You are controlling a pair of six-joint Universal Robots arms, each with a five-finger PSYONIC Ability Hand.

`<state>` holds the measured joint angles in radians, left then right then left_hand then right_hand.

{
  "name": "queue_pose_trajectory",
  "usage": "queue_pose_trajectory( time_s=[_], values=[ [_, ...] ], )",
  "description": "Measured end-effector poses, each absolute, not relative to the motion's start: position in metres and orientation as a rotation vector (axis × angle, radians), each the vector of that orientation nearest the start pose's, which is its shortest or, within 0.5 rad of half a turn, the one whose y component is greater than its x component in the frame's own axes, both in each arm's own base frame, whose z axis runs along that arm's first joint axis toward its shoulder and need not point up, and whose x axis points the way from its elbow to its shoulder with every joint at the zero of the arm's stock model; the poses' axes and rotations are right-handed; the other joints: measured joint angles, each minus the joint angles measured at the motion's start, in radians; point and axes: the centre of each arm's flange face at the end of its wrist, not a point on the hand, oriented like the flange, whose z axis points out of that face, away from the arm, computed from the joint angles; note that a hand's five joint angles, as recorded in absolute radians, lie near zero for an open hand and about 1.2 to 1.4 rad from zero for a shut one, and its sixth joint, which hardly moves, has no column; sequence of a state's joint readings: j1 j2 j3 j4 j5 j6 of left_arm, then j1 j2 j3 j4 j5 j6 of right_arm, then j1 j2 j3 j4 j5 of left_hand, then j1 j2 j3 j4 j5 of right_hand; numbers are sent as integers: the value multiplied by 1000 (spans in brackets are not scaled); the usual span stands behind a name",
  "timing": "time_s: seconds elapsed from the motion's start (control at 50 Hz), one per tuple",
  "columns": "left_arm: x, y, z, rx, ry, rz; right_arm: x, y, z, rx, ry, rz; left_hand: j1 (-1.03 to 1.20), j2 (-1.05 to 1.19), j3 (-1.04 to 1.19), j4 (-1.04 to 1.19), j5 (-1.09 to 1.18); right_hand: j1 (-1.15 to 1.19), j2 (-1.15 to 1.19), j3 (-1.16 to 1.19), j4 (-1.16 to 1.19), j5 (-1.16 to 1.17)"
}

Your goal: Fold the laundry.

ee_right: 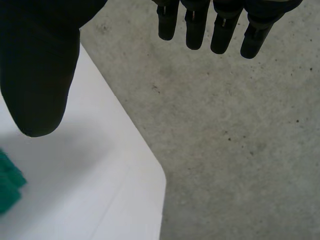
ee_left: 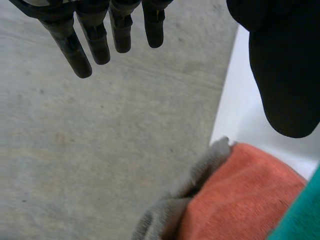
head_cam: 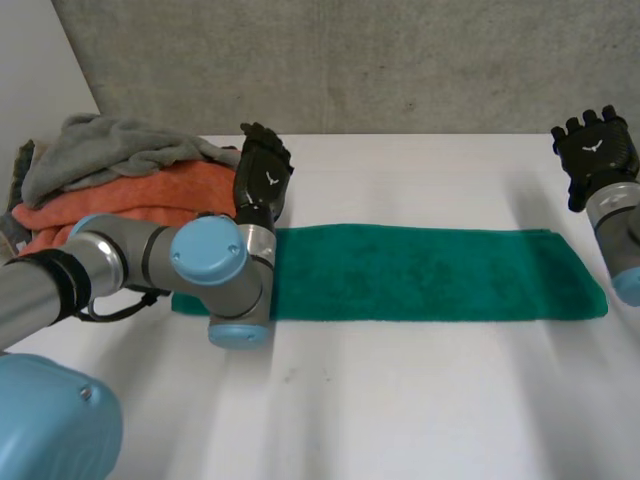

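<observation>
Grey-and-orange laundry pile point(head_cam: 120, 180) sat far left on the table point(head_cam: 400, 400). Just beside it, the left hand point(head_cam: 263, 170) hovered by the folded green towel point(head_cam: 420, 272)'s left end, fingers straight, empty. The right hand point(head_cam: 595, 150) was past the towel's right end, apart, fingers relaxed, empty.

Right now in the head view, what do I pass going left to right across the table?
laundry pile → left hand → green towel → right hand

The white table point(head_cam: 420, 400) holds a long green towel point(head_cam: 420, 275), folded flat across the middle. A pile of orange and grey laundry point(head_cam: 150, 195) sits at the far left corner.
</observation>
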<state>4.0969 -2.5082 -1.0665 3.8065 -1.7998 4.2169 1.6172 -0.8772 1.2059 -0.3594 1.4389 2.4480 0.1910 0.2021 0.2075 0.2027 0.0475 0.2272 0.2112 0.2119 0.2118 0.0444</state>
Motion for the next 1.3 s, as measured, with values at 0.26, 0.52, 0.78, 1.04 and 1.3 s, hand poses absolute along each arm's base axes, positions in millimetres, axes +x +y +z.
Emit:
queue_pose_trajectory(
  time_s=[0.26,0.52,0.78,1.04,1.3],
  values=[
    [-359,-284,164,1118,1397,-2098,123,-363,163,-1043,2567,-1697,0,0,0,0,0,148,129,169,165,169],
    [-335,-250,177,1052,1682,-2194,103,-358,133,-994,2603,-1686,0,0,0,0,0,614,637,632,631,622],
    [-326,-246,187,1037,1701,-2190,60,-387,128,-895,2734,-1839,0,0,0,0,0,873,966,979,985,932],
    [-311,-242,208,987,1684,-2201,31,-402,159,-1135,2897,-2133,0,0,0,0,0,873,966,979,988,933],
    [-281,-254,227,843,1716,-2210,252,-330,201,-1528,1786,-2286,0,0,0,0,0,873,968,982,989,944]
  ],
)
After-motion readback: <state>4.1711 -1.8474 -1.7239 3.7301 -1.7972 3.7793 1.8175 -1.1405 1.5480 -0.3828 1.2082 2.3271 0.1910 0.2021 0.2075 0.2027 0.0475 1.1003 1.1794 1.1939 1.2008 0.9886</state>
